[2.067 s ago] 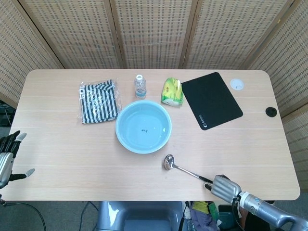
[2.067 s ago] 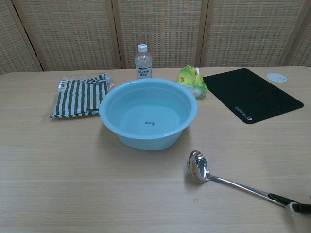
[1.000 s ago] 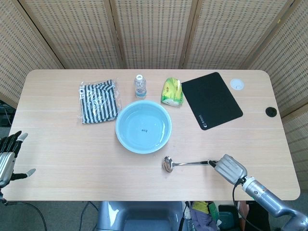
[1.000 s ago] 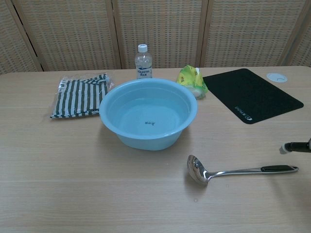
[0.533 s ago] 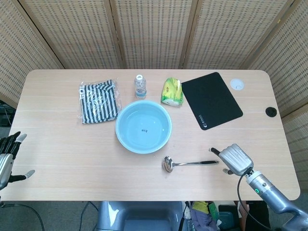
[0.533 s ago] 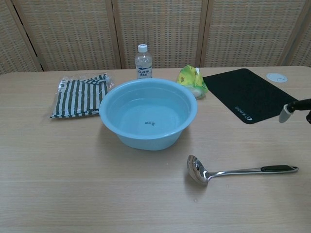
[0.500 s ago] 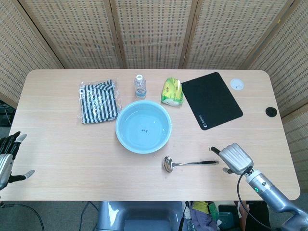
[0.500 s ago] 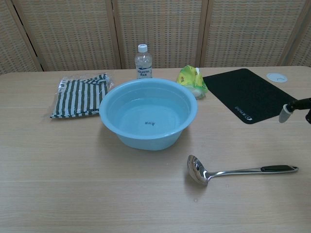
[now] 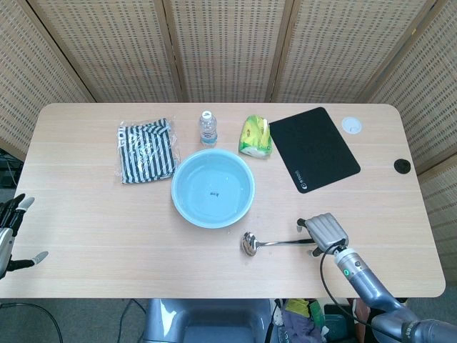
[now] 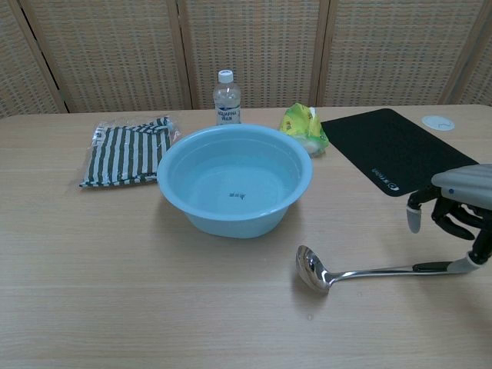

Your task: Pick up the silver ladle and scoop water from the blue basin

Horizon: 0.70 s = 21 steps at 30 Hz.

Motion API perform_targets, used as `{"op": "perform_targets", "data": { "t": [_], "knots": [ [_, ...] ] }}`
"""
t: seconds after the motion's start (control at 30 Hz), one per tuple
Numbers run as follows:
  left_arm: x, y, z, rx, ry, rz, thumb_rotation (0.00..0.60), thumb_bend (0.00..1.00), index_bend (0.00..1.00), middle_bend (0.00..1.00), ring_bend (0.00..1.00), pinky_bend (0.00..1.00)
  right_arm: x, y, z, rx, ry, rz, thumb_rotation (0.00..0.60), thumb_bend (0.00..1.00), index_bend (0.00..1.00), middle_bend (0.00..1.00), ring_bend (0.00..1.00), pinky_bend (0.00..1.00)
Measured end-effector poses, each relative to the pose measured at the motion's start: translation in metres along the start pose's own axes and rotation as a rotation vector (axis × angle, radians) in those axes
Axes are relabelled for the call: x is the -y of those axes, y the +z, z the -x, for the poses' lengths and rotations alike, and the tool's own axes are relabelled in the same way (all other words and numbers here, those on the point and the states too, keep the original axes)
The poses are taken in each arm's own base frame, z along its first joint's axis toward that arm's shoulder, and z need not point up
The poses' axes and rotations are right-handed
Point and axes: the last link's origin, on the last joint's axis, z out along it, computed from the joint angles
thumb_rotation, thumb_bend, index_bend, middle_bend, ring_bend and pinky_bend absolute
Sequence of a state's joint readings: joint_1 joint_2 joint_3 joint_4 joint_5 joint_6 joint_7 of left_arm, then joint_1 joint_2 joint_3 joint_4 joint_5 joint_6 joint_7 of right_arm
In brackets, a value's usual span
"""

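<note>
The silver ladle (image 9: 278, 243) lies flat on the table in front of the blue basin (image 9: 176, 191), bowl to the left, black-tipped handle pointing right. In the chest view the ladle (image 10: 361, 272) rests just right of the basin (image 10: 231, 223), which holds shallow water. My right hand (image 9: 325, 232) hovers over the handle's end. Its fingers (image 10: 453, 219) curl downward above the handle and its thumb tip sits by the handle's tip; it grips nothing. My left hand (image 9: 11, 229) is at the table's left edge, fingers spread, holding nothing.
Behind the basin stand a water bottle (image 9: 207, 128) and a green-yellow packet (image 9: 255, 136). A striped cloth in a bag (image 9: 146, 150) lies at back left and a black mouse pad (image 9: 314, 148) at back right, with a white disc (image 9: 350, 126) beyond it.
My right hand has moved left from beside the handle to just over its end. The ladle has stayed put over the last second, after swinging level earlier.
</note>
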<state>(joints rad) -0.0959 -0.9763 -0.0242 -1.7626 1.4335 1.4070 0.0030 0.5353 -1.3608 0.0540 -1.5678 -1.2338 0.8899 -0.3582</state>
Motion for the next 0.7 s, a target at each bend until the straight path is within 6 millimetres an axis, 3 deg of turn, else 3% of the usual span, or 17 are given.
{"op": "perform_targets", "data": {
  "t": [0.27, 0.7],
  "knots": [
    [0.001, -0.002, -0.002, -0.006, -0.007, 0.002, 0.6, 0.0, 0.0, 0.0, 0.0, 0.0, 0.025, 0.012, 0.013, -0.004, 0.008, 0.041, 0.6, 0.08, 0.42, 0.79, 0.8, 1.0],
    [0.001, -0.002, -0.002, -0.004, -0.006, -0.001, 0.6, 0.0, 0.0, 0.0, 0.0, 0.0, 0.021, 0.026, 0.025, 0.002, -0.018, 0.141, 0.6, 0.15, 0.48, 0.81, 0.82, 1.0]
  ]
}}
